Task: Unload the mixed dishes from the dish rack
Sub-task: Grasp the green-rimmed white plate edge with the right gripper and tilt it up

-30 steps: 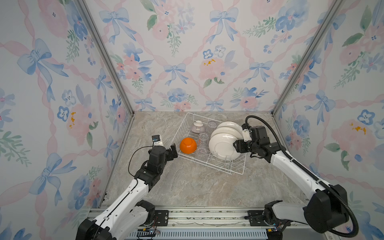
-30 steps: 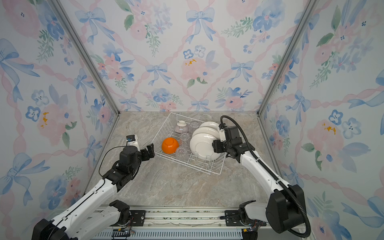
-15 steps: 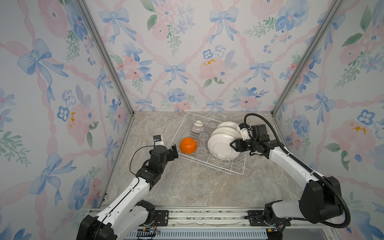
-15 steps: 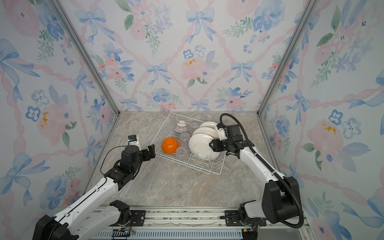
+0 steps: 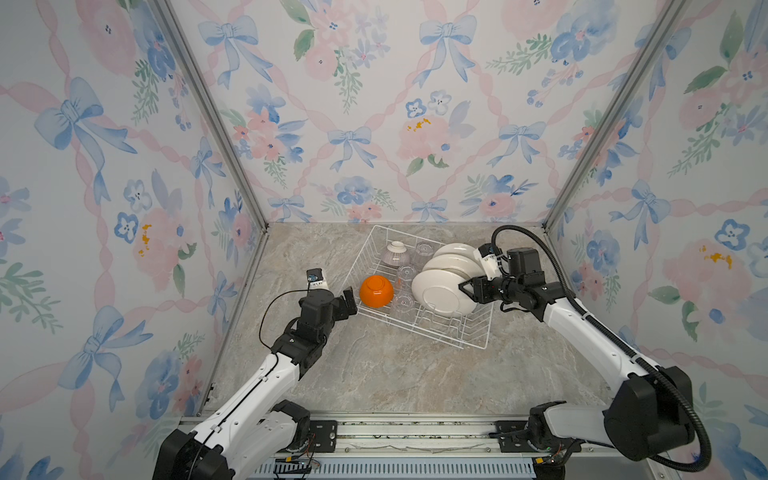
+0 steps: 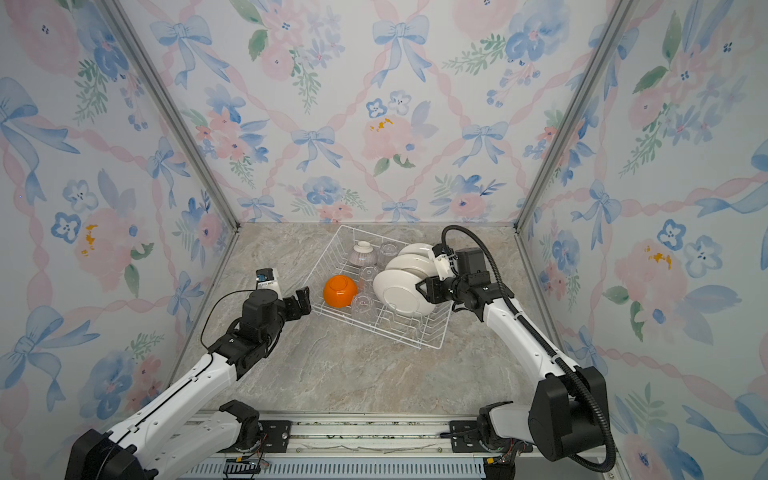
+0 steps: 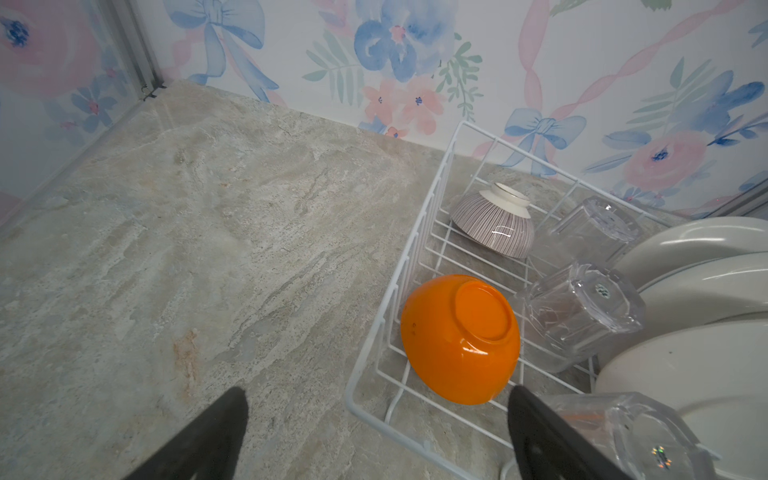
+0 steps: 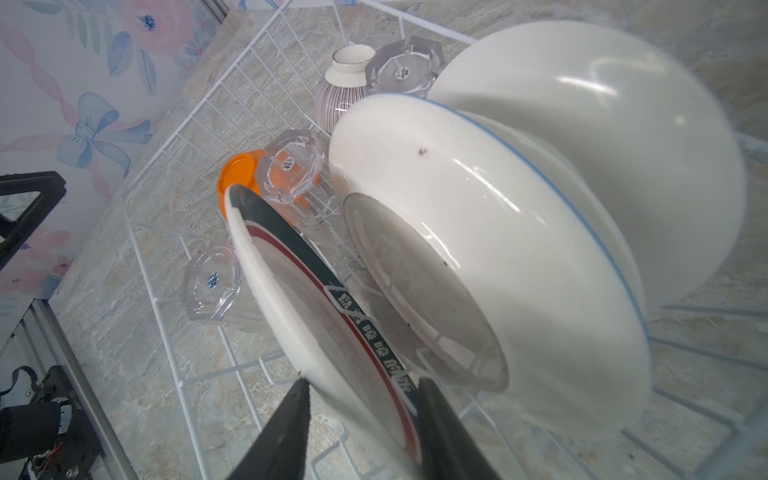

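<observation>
Mixed dishes [image 5: 406, 275] all stand inside the dish rack [image 5: 415, 328], with none yet on the surface [image 5: 374, 374]; unloading is judged to be at its first item. Right gripper [image 8: 361, 384]: its fingers [image 8: 282, 436] straddle the near rim of the front plate [image 8: 291, 299], one behind it and one on the painted face. The gap looks little wider than the rim, but blur at the contact prevents confirming that the pads bear on it, so a firm hold cannot be recorded. The plate stands on edge, leaning between the upright prongs [image 8: 268, 368]. This leaves its rim exposed and accounts for the edge-on approach. Just beyond that gripper, two further plates [image 8: 498, 270] lean the same way, close behind the first; taking the front one first should spare them. Left gripper [image 7: 376, 395]: jaws spread fully, holding nothing, poised just outside the rack's corner. Directly ahead of it, inside the wire wall, lies the orange bowl [image 7: 461, 338], upturned to drain; the wide opening suits its girth. Farther ahead sit a striped bowl [image 7: 492, 224] and clear tumblers [image 7: 582, 307], all inverted. Risk noted: a glazed rim may slip in a narrow pinch.
</observation>
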`<state>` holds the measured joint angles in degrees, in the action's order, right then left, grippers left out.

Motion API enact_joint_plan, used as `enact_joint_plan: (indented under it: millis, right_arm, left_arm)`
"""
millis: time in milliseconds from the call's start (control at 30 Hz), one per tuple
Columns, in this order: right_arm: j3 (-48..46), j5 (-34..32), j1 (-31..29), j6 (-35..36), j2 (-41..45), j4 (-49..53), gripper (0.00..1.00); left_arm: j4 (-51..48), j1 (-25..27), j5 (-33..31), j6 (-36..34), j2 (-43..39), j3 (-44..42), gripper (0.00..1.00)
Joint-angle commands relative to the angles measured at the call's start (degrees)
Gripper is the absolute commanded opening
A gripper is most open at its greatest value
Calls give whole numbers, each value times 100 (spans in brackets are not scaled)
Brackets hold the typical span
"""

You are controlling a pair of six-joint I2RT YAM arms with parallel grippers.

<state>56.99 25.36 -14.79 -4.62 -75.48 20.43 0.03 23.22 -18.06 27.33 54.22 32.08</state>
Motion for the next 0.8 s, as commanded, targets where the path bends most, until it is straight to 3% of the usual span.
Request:
enact_joint_plan:
  millis: [0, 267, 600, 767]
  right_arm:
    - [13, 311, -131, 68, -18, 254, 43]
    - [399, -72, -693, 482, -511, 755, 43]
    - [876, -86, -919, 756, -1061, 1080, 39]
    - [1031, -1, -962, 755, -1186, 1114, 32]
  left_arm:
    - [2, 33, 87, 85, 69, 176, 98]
    - [14, 34, 108, 97, 57, 210, 98]
    - [14, 34, -3, 53, -42, 216, 98]
    - [93, 36, -21, 29, -25, 221, 98]
